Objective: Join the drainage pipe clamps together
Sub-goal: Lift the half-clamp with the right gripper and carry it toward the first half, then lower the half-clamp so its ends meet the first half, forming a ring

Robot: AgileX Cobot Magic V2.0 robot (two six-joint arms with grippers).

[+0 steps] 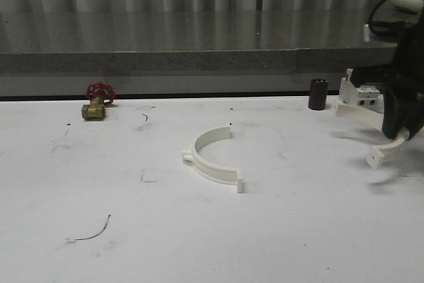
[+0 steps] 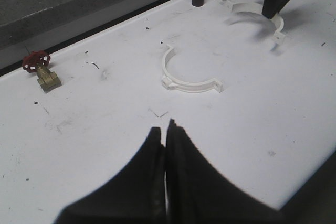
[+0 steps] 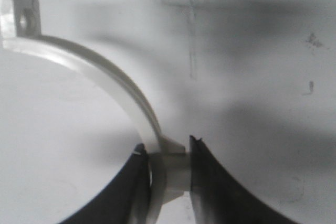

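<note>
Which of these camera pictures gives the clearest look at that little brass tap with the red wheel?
The left wrist view: the brass valve sits unobstructed, seen from above. The front view shows it smaller, side-on at the table's far edge.

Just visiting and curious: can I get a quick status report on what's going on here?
Right end effector shut on one clamp half. Left end effector shut, empty. Other clamp half lies mid-table, apart. Nothing between the halves.

One clamp (image 1: pixel 213 156) table centre; other clamp (image 1: pixel 386 150) far right; valve (image 1: pixel 97 101) back left.
</note>
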